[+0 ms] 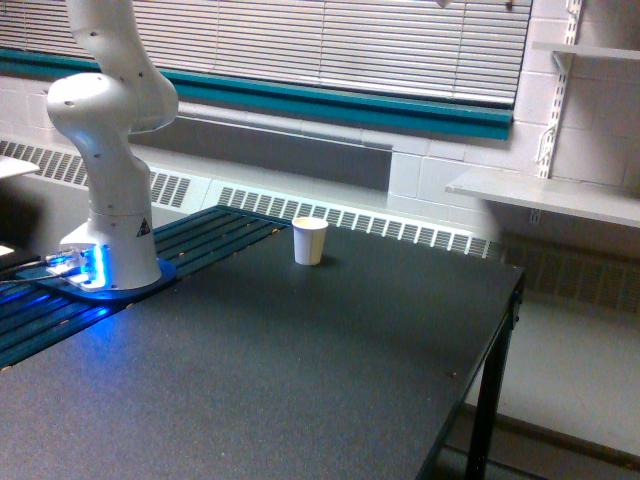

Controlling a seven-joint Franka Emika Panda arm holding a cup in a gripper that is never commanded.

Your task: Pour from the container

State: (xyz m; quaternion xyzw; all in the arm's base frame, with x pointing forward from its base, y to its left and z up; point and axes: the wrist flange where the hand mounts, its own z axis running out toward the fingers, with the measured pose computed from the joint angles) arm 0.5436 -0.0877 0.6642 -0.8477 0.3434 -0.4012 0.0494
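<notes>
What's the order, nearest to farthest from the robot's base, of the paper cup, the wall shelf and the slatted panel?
1. Slatted panel, beside the base.
2. Paper cup, mid-table.
3. Wall shelf, view's right.
The claw is out of view.

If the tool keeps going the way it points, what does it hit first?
Cannot tell: the tool is out of frame; only the arm's base and lower links show. The white paper cup stands alone on the table.

A white paper cup [310, 241] stands upright on the dark table [300, 370], near its far edge. At the exterior view's left the arm's white base [112, 215] sits on the table, lit blue at its foot, its upper part out of frame.
</notes>
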